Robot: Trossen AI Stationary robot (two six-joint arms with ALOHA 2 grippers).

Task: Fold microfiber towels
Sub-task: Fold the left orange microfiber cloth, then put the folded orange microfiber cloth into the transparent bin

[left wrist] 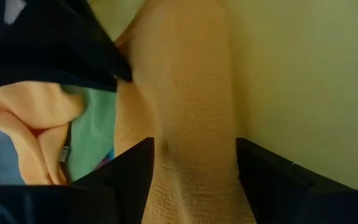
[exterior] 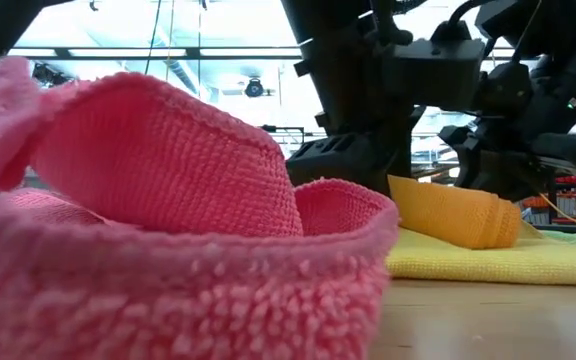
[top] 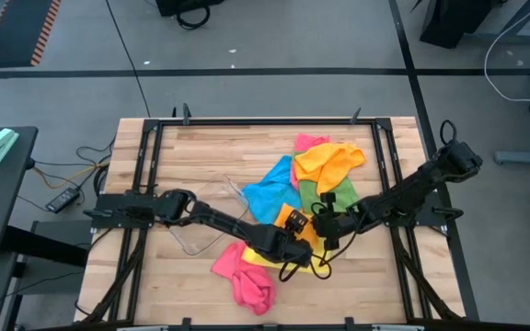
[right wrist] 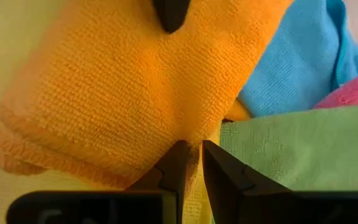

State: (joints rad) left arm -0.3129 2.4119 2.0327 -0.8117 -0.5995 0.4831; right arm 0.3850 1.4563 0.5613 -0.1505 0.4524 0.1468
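A folded orange towel (top: 293, 221) lies on a flat yellow towel (top: 267, 256) a little right of the table's middle. My left gripper (left wrist: 194, 180) comes from the left and stands open, with the orange fold (left wrist: 191, 112) running between its two fingers. My right gripper (right wrist: 194, 155) comes from the right and is nearly shut on the same orange towel (right wrist: 135, 87). A crumpled pink towel (top: 244, 280) lies by the near edge and fills the low view (exterior: 168, 210). There the orange fold (exterior: 458, 215) rests on the yellow towel (exterior: 488, 262). My left gripper straddles the folded orange towel, which runs lengthwise between the fingers (left wrist: 132, 174). I cannot tell whether they touch it. My right gripper pinches the orange towel's edge (right wrist: 194, 134) between its two fingertips, slanting down from the table's right side. The towel rests on the yellow towel.
Loose blue (top: 270, 188), green (top: 325, 195), orange (top: 331, 161) and pink (top: 309, 142) towels lie piled just right of the middle, toward the far side. A clear plastic tray (top: 205, 221) sits left of centre. Black frame rails (top: 150, 156) run along the table's sides.
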